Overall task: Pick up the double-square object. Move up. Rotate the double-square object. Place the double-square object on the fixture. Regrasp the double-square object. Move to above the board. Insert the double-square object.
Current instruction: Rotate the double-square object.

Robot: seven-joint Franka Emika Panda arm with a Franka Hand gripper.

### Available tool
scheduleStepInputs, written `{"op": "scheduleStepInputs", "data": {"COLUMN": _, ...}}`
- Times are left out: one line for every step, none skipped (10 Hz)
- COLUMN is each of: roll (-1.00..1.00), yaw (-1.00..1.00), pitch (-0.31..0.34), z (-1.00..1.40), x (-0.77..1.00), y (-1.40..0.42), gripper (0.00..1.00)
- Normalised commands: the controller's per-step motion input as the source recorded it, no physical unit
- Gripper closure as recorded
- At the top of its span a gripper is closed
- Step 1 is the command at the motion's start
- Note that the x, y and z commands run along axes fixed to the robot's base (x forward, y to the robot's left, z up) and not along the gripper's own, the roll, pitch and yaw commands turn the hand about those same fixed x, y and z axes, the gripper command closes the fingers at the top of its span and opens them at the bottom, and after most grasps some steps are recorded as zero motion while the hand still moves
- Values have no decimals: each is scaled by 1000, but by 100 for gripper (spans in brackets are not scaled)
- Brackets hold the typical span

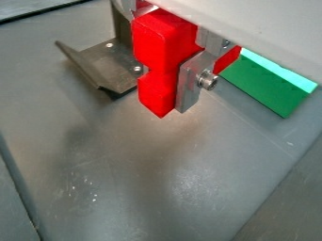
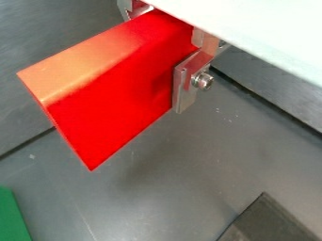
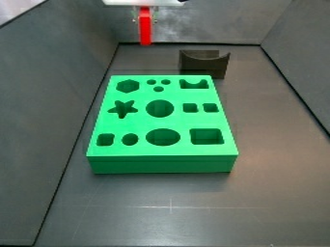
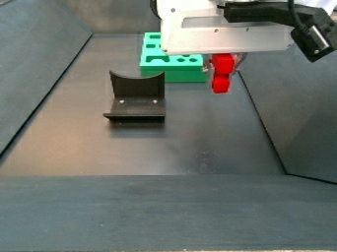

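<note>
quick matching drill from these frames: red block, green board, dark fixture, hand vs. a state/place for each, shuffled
Things:
1. red block
2. green board
3. fixture
4. hand

States:
A. lies flat on the floor, all cut-outs unfilled
B. shut, up above the floor
C. stands on the floor with nothing on it
D. hangs in the air, clamped between the fingers

Pairs: 1-D, 2-A, 3-C, 4-B

The double-square object point(image 1: 164, 68) is showing bright red between the claw's point(image 1: 189, 80) silver plates. The board point(image 3: 161, 125) is glowing bright green, the fixture point(image 4: 134, 96) is looking dark grey, perhaps black, on a dull grey floor point(image 4: 171, 148).
</note>
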Motion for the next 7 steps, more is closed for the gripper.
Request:
{"op": "scheduleStepInputs", "data": {"roll": -34, "yaw": -311, "pitch": -19, "z": -6, "x": 12, "y": 14, "gripper": 100}}
{"op": "scheduleStepInputs", "data": {"roll": 0, "yaw": 0, "pitch": 0, "z": -1000, "x": 0, "y": 0, "gripper": 100}}
{"op": "scheduleStepInputs", "data": {"roll": 1, "yaw": 41, "pitch": -10, "z": -1000, "x": 9, "y": 1, "gripper": 100}}
{"op": "scheduleStepInputs", "data": {"roll": -2, "yaw": 41, "pitch": -22, "z": -1000, "x": 18, "y": 1, "gripper": 100}}
{"op": "scheduleStepInputs", "data": {"roll": -23, "yaw": 34, "pitch": -30, "z": -1000, "x": 26, "y": -2, "gripper": 100}}
{"op": "scheduleStepInputs", "data": {"roll": -33, "yaw": 30, "pitch": -33, "z": -1000, "x": 33, "y": -2, "gripper": 100}}
{"op": "scheduleStepInputs", "data": {"roll": -54, "yaw": 22, "pitch": -34, "z": -895, "x": 42, "y": 5, "gripper": 100}}
